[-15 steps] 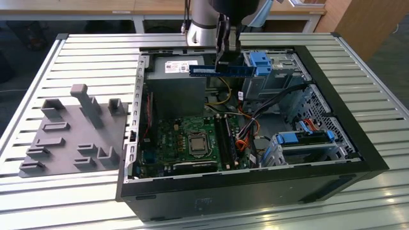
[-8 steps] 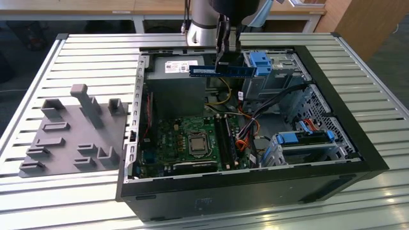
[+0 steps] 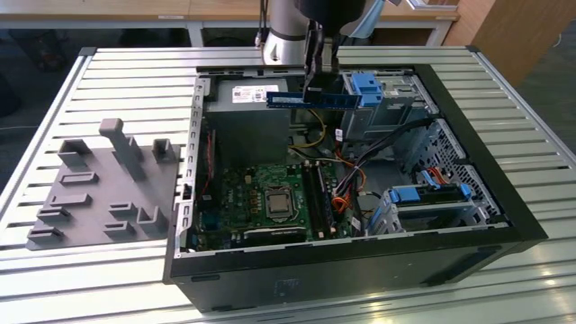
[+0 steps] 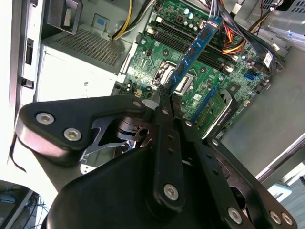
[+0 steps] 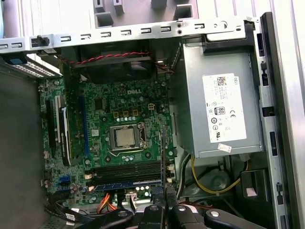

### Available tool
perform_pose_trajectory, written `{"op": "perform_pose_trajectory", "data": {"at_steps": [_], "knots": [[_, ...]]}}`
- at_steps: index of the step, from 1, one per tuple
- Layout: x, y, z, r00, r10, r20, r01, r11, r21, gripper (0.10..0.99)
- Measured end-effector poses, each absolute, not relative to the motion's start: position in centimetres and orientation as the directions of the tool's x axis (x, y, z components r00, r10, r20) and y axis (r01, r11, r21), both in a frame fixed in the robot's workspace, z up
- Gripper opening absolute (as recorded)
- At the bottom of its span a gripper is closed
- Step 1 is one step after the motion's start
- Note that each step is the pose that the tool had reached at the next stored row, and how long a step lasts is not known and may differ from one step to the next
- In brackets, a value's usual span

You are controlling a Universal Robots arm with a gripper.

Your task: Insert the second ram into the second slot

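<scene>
The gripper (image 3: 312, 88) is clamping the second ram (image 3: 335, 100) by its upper edge, close to mid-length, and holding it in the air above the open computer case (image 3: 360, 273). It is hanging high, level with the power supply (image 3: 247, 115), well clear of the motherboard (image 3: 261, 185).

The memory slots (image 3: 320, 196) are lying below the stick and toward the near side of the exterior view. The axes are what matter here. In the exterior view the stick's long side is running from that view's left to its right, while the slots are running away from the camera, so the two are crossing rather than lining up. The first wrist view agrees: the stick is showing there as a thin edge (image 5: 162, 157) set square across the bank of slots (image 5: 128, 169). A blue strip (image 5: 128, 182) is lying along one slot, probably a module already seated.

In the second wrist view the stick (image 4: 196, 47) is reaching out from the closed fingertips as a slim, flat blue board — dark chips in a row, a small pale label and straight, undamaged edges.
</scene>
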State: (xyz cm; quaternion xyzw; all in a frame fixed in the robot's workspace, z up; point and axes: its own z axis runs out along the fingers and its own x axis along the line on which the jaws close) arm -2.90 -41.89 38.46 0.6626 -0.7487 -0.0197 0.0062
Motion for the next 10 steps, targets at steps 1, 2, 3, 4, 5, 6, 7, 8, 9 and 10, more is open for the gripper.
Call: {"op": "perform_pose_trajectory", "data": {"at_steps": [1,2,3,4,5,6,7,8,9,10], "knots": [[-2.90,-41.89,38.46,-0.124,-0.992,-0.017,-0.992,0.123,0.038,0.133],[-2.90,-41.89,38.46,-0.126,-0.992,-0.017,-0.991,0.125,0.038,0.133],[-2.90,-41.89,38.46,-0.127,-0.992,-0.017,-0.991,0.127,0.038,0.133],[-2.90,-41.89,38.46,-0.129,-0.992,-0.017,-0.991,0.128,0.038,0.133],[-2.90,-41.89,38.46,-0.131,-0.991,-0.017,-0.991,0.130,0.038,0.133],[-2.90,-41.89,38.46,-0.133,-0.991,-0.017,-0.991,0.132,0.038,0.133],[-2.90,-41.89,38.46,-0.134,-0.991,-0.017,-0.990,0.134,0.038,0.133],[-2.90,-41.89,38.46,-0.137,-0.990,-0.017,-0.990,0.136,0.038,0.133],[-2.90,-41.89,38.46,-0.138,-0.990,-0.017,-0.990,0.138,0.038,0.133],[-2.90,-41.89,38.46,-0.140,-0.990,-0.017,-0.990,0.139,0.038,0.133]]}}
